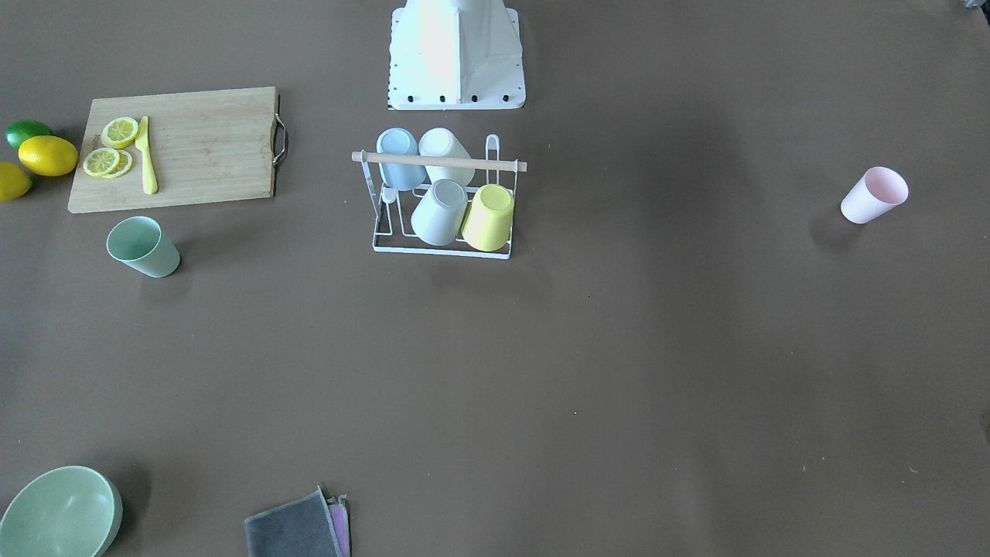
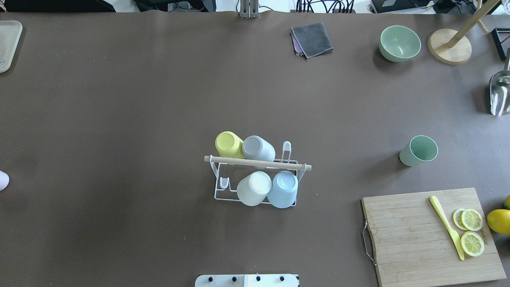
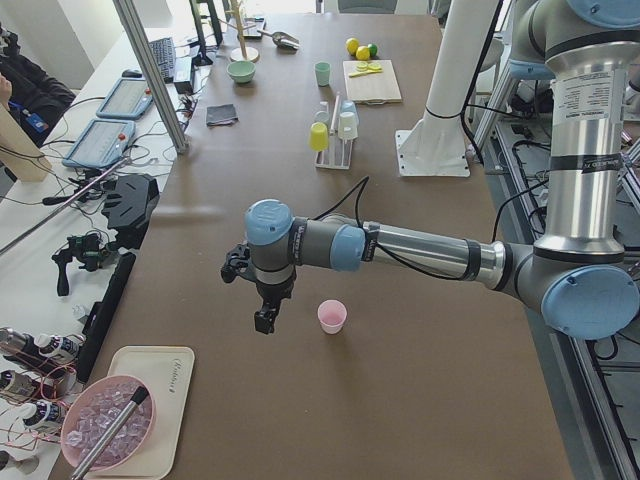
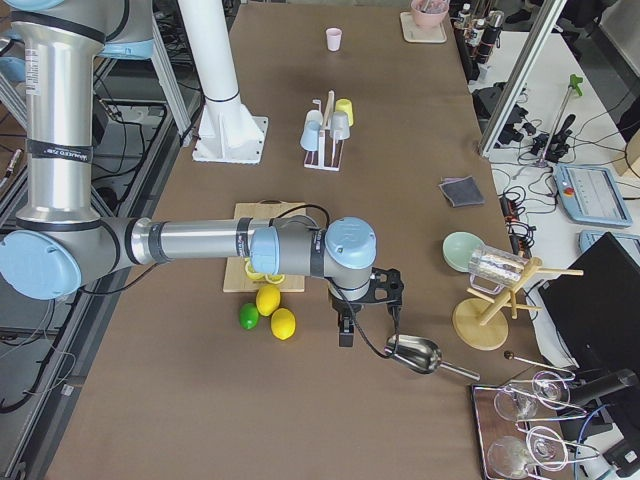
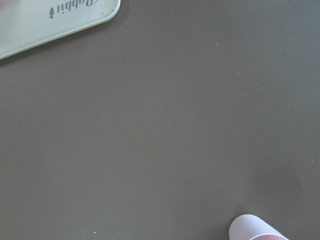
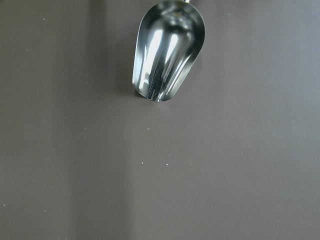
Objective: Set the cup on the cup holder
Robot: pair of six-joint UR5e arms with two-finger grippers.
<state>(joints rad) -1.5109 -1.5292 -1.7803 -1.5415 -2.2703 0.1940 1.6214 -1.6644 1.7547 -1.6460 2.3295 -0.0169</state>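
- Pink cup (image 1: 874,195), standing at 9 o'clock from the cup holder (image 2: 255,162) overhead, is looking light, stiff and smooth; I'd be pinching its wall.
- Left gripper (image 3: 262,320) is hovering beside it; I cannot tell how far it is open.

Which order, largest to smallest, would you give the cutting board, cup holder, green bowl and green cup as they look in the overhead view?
1. cutting board
2. cup holder
3. green bowl
4. green cup, only slightly smaller-looking than the bowl, which sits farther from the camera.
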